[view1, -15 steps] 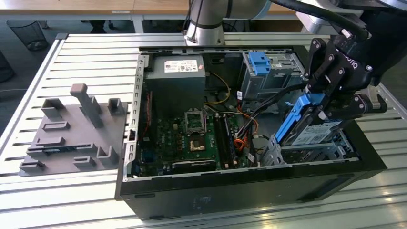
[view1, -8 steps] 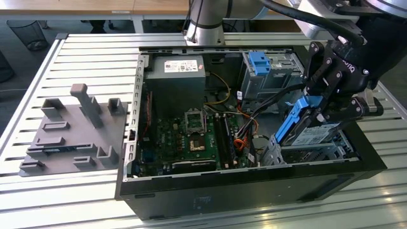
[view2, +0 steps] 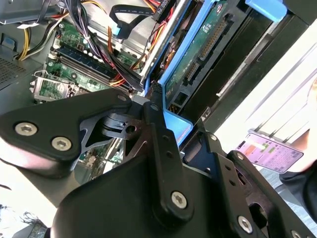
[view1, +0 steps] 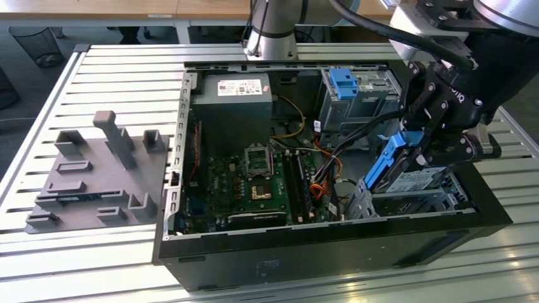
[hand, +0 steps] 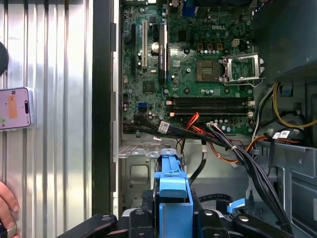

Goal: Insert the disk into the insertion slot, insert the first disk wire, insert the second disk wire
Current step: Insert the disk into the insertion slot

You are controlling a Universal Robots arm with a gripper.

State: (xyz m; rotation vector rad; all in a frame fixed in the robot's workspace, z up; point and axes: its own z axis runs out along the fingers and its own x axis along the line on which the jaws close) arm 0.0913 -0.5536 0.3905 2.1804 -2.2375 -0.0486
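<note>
My gripper (view1: pixel 427 140) is shut on the disk (view1: pixel 402 169), a grey drive in a bright blue carrier. The disk hangs tilted, its lower end just above the insertion slot (view1: pixel 418 201), the low grey perforated cage at the open computer case's front corner on the exterior view's right. In the second wrist view the disk's green circuit-board underside (view2: pixel 204 43) and blue carrier (view2: pixel 177 124) rise from between my gripper (view2: pixel 157 106) fingers. In the first wrist view the blue carrier (hand: pixel 173 196) stands edge-on over the grey cage (hand: pixel 141 171). Loose black and orange wires (hand: pixel 223 144) run beside the cage.
A taller grey cage with a blue latch (view1: pixel 345 85) stands behind the slot. The motherboard (view1: pixel 252 183) and power supply (view1: pixel 231 101) fill the case. A grey fixture plate (view1: pixel 93 177) lies on the slatted table. A phone (hand: pixel 15 108) and a person's hand (hand: pixel 6 201) are beside the case.
</note>
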